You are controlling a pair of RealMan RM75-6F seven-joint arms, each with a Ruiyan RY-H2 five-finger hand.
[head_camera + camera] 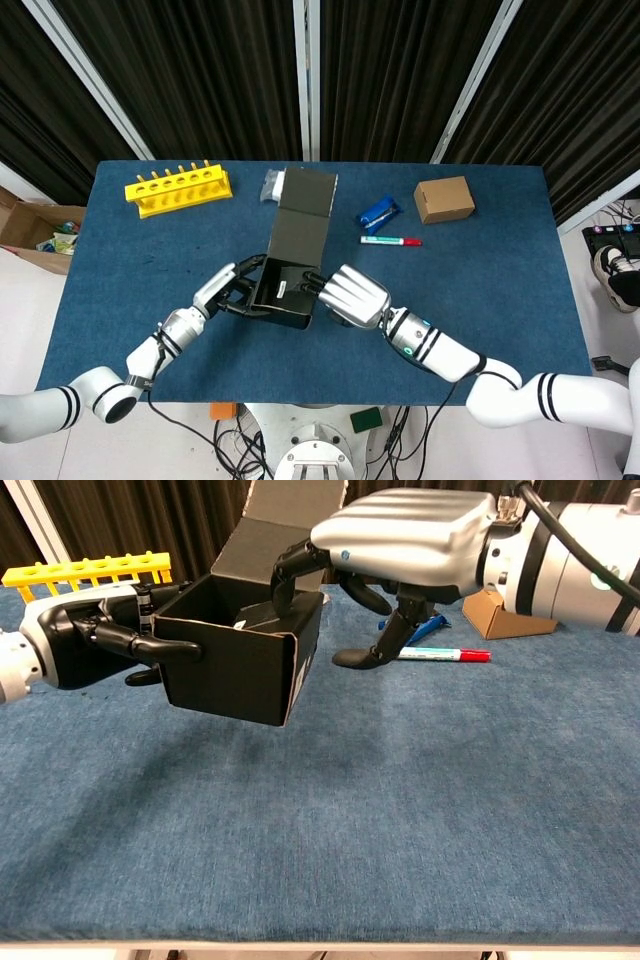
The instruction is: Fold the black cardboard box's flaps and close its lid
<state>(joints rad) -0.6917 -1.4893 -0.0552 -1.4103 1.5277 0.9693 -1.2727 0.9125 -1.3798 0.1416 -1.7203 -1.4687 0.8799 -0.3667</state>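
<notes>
The black cardboard box (pixel 282 297) (pixel 233 670) hangs tilted above the blue table, its lid (pixel 302 215) (pixel 290 520) standing open toward the far side. My left hand (pixel 226 288) (pixel 85 635) grips the box's left wall, fingers spread around the outside of the box. My right hand (pixel 355 296) (pixel 400 540) hovers at the box's right rim, fingertips curled over the top edge and reaching inside; its thumb points down outside the wall. A small white label shows on the box's right wall.
A yellow rack (pixel 178 189) (pixel 85 570) stands at the far left. A blue packet (pixel 379 212), a red-capped marker (pixel 391 241) (pixel 445 655) and a small brown box (pixel 444 199) (pixel 500 615) lie at the far right. A small grey bag (pixel 272 184) lies behind the lid.
</notes>
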